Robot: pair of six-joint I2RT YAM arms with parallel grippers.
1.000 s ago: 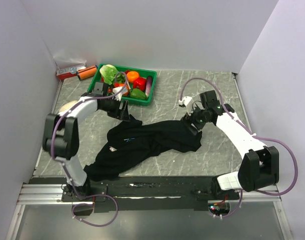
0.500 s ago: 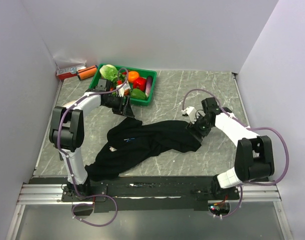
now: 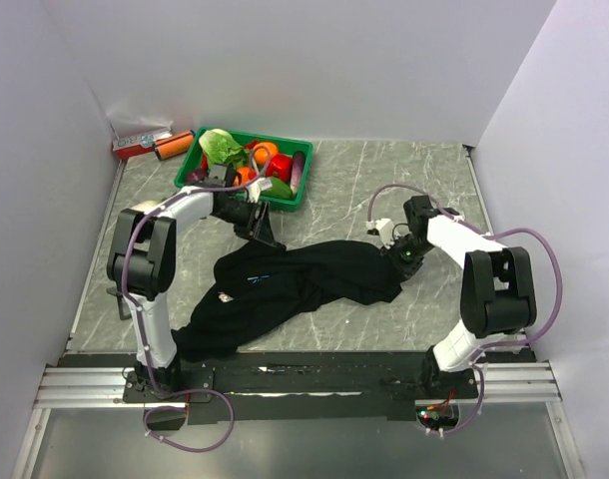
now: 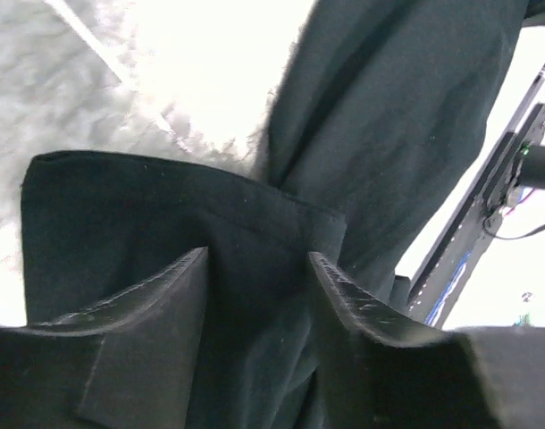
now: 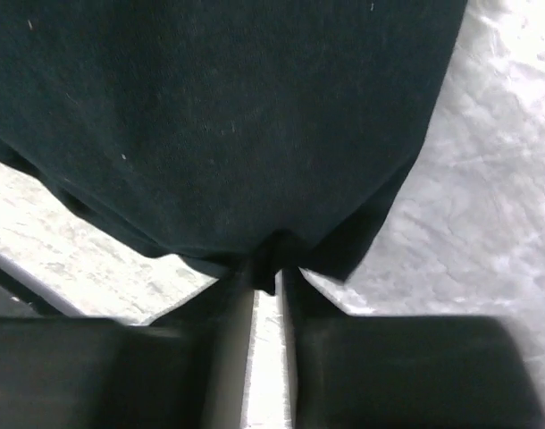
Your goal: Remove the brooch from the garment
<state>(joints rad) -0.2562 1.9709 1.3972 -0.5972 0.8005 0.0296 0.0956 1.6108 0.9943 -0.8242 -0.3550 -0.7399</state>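
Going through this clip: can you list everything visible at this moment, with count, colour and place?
garment: one, black, crumpled across the table's middle
brooch: one, pale speck, on the garment's left part
tray: one, green, far side, left of centre
vegetables: several; green, orange, red, purple; in the tray
cylinder: one, orange, far-left corner, beside the tray
table: one, grey marbled
left tool: one, black, jaws apart astride a garment fold near the tray
right tool: one, black, pinched on the garment's right edge
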